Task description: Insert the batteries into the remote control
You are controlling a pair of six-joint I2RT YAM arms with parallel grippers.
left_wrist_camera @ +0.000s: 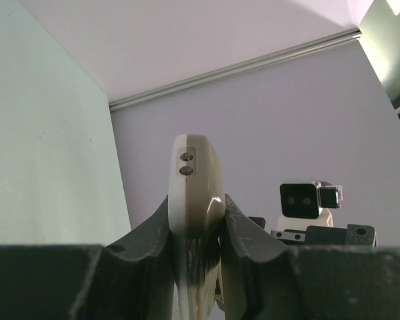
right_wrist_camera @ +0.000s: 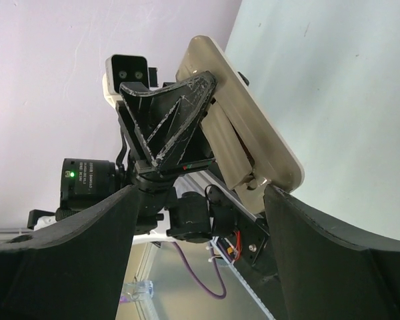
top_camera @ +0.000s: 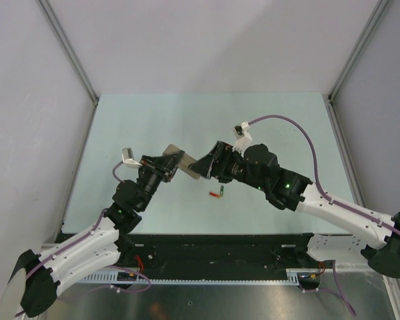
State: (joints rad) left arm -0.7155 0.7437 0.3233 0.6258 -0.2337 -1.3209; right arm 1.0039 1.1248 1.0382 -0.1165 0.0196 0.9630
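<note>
My left gripper (top_camera: 168, 164) is shut on the remote control (top_camera: 187, 163) and holds it in the air above the table's middle. In the left wrist view the pale remote control (left_wrist_camera: 196, 187) stands edge-on, clamped between both fingers of the left gripper (left_wrist_camera: 197, 230). My right gripper (top_camera: 211, 167) is open at the remote's other end. From the right wrist the remote control (right_wrist_camera: 260, 127) shows its back, with a pale cover strip (right_wrist_camera: 223, 143) lifted off it, and its lower end lies close to one finger of the right gripper (right_wrist_camera: 200, 253). A red battery (top_camera: 214, 195) and a green battery (top_camera: 221, 193) lie on the table.
The pale green table (top_camera: 153, 120) is walled by grey panels at the back and both sides. A black rail (top_camera: 213, 243) runs along the near edge between the arm bases. A purple cable (top_camera: 293, 127) loops above the right arm.
</note>
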